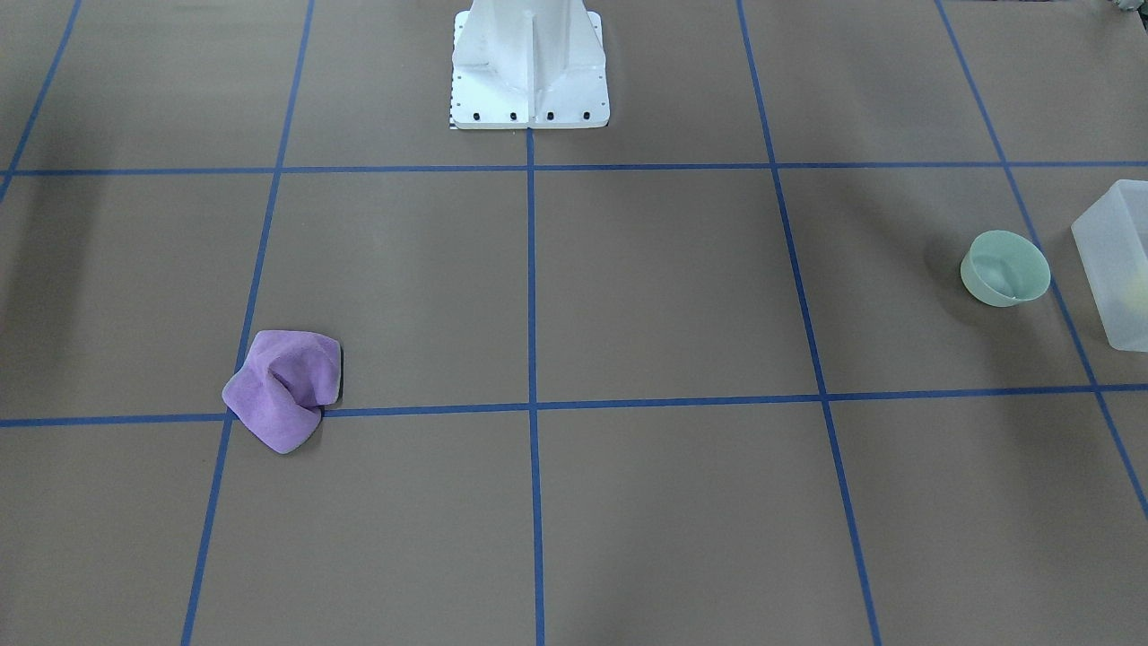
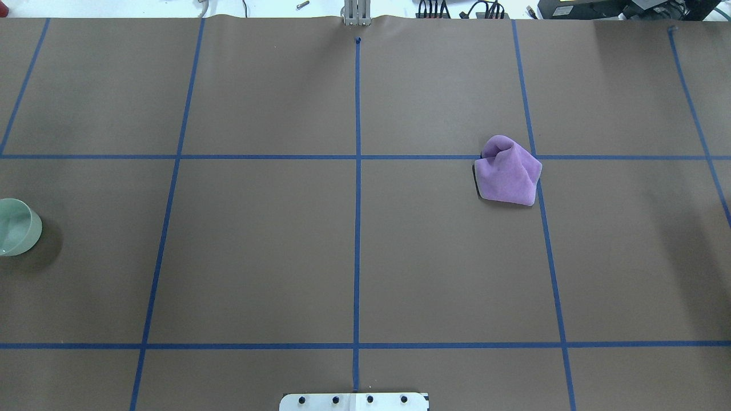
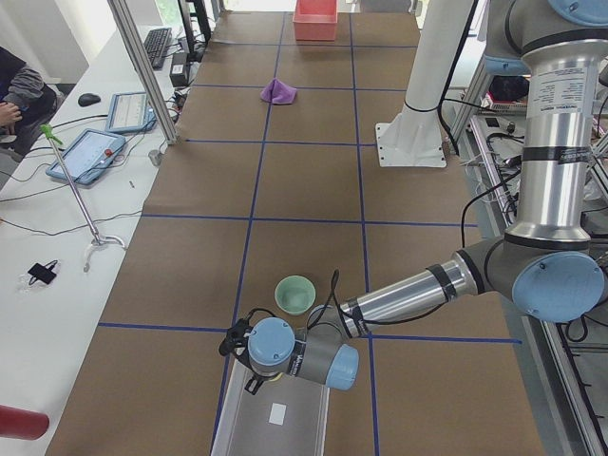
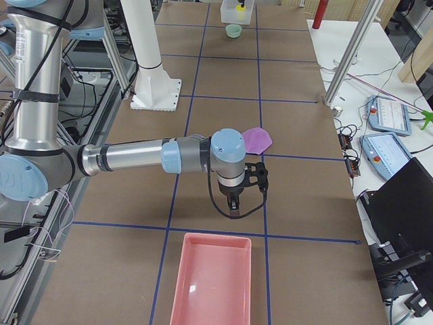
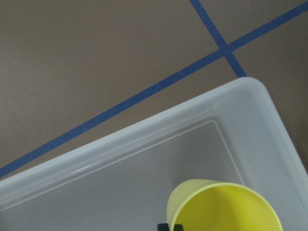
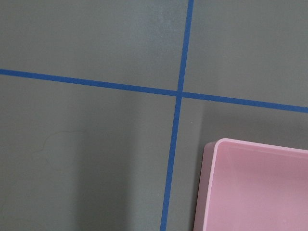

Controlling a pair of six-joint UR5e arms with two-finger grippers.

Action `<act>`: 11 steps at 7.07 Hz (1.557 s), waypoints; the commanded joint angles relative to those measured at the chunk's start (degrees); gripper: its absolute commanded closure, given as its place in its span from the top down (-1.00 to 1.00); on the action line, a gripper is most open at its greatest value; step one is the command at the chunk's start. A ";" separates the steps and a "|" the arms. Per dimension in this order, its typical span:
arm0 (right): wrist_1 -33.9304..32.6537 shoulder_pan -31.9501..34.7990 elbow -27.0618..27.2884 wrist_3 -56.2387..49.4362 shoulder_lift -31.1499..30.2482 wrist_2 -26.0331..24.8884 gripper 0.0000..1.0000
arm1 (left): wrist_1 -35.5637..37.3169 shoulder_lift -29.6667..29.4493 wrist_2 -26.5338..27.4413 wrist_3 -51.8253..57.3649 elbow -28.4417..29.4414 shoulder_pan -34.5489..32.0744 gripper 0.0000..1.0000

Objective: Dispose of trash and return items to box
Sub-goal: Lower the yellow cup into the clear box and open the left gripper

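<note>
The left jaws are hanging over the translucent frosted-white rectangular plastic bin beside a small pale-yellow plastic tumbler cup, and they are nearly shut, but I cannot tell whether the right jaws are clenching.

Brown table gridded with blue tape, mint-green bowl set just beside frosted bin, purple cloth and pink tray laid well apart from it.

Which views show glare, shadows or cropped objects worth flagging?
Left wrist view: the yellow cup is cut off at the bottom edge, and a faint highlight streaks the bin. Overhead view: the green bowl is cropped at the left edge and casts a soft shadow. Right wrist view: the pink tray is cropped.
</note>
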 commanded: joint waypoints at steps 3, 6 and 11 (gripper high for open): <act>-0.09 -0.03 -0.09 0.00 0.00 0.04 1.00 | 6.08 -3.80 -5.74 -0.20 -2.92 -0.43 0.96; -0.09 -0.03 -0.26 0.00 0.00 -0.05 1.00 | 30.93 -3.36 -1.92 -1.07 -24.51 -1.32 0.96; -0.09 -0.03 -0.26 0.00 0.00 -0.05 1.00 | -0.28 1.47 5.99 -28.52 -18.20 19.91 0.96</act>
